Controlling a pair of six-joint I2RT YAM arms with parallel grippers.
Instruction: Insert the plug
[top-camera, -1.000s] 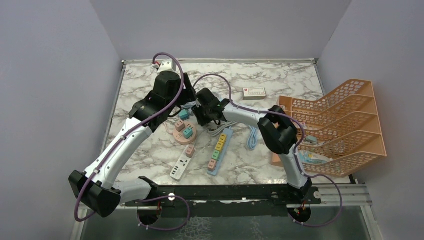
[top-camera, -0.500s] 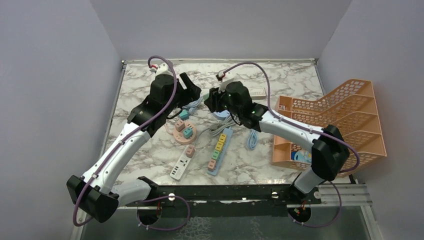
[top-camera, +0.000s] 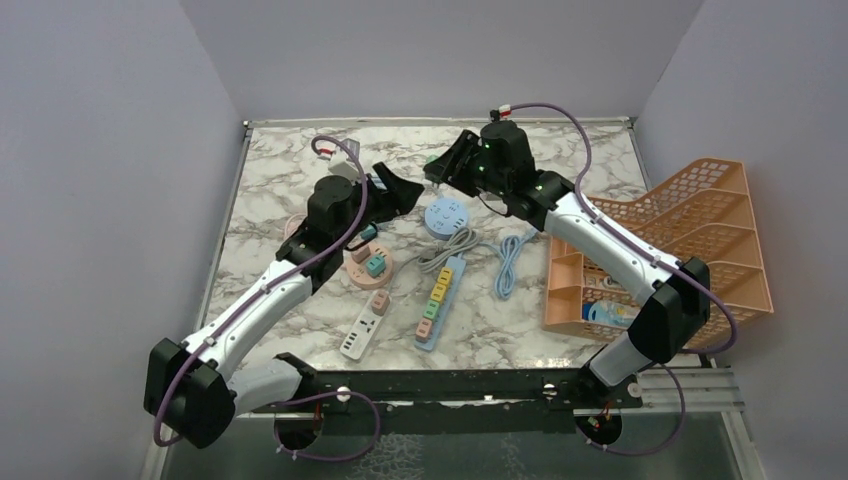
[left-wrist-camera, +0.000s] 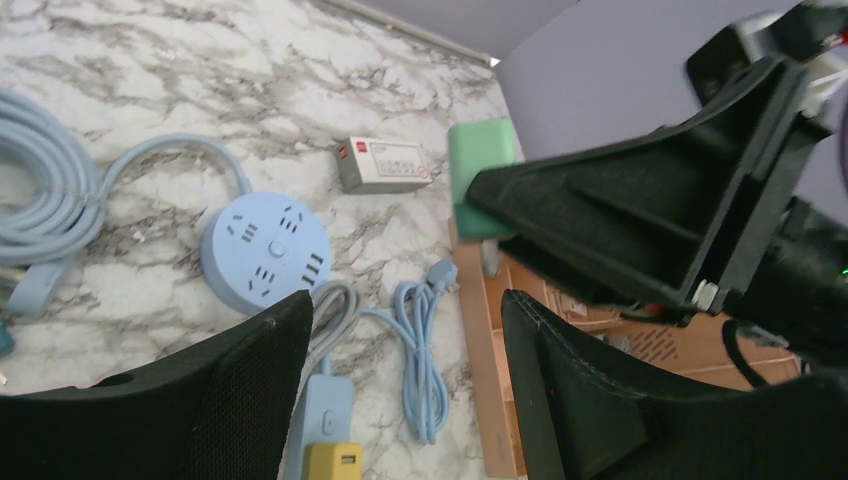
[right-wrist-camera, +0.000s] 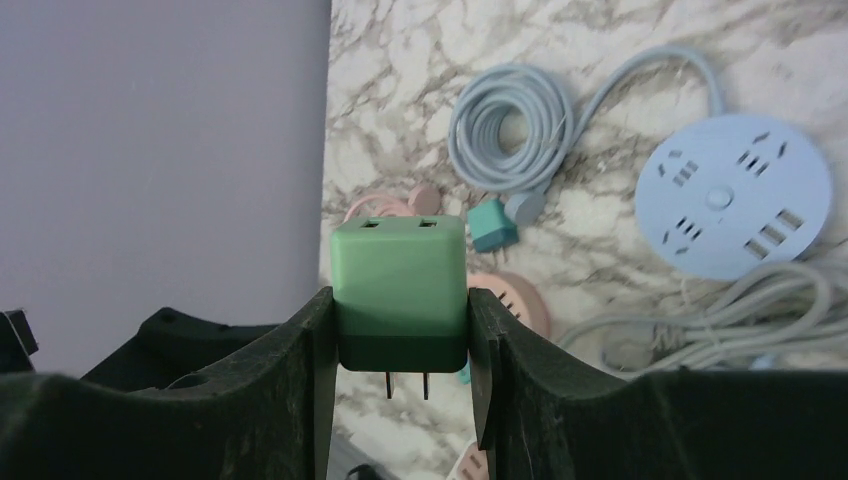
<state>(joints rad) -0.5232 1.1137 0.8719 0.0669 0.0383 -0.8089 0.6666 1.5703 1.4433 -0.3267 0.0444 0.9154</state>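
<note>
- Right gripper (top-camera: 441, 170) has swung toward the table's (top-camera: 300, 300) back, near the round blue socket (top-camera: 446, 216).
- Its fingers pinch the green plug (right-wrist-camera: 400, 290).
- Left gripper (left-wrist-camera: 405, 385) is spread and empty.

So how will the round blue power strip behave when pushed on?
Low and flat, the round blue power strip probably won't tip. Lying loose on the smooth marble table, it may slide sideways. Its coiled cable looks floppy, so it likely anchors it little.

Marble table (top-camera: 290, 160), lavender walls (top-camera: 100, 150)
</note>
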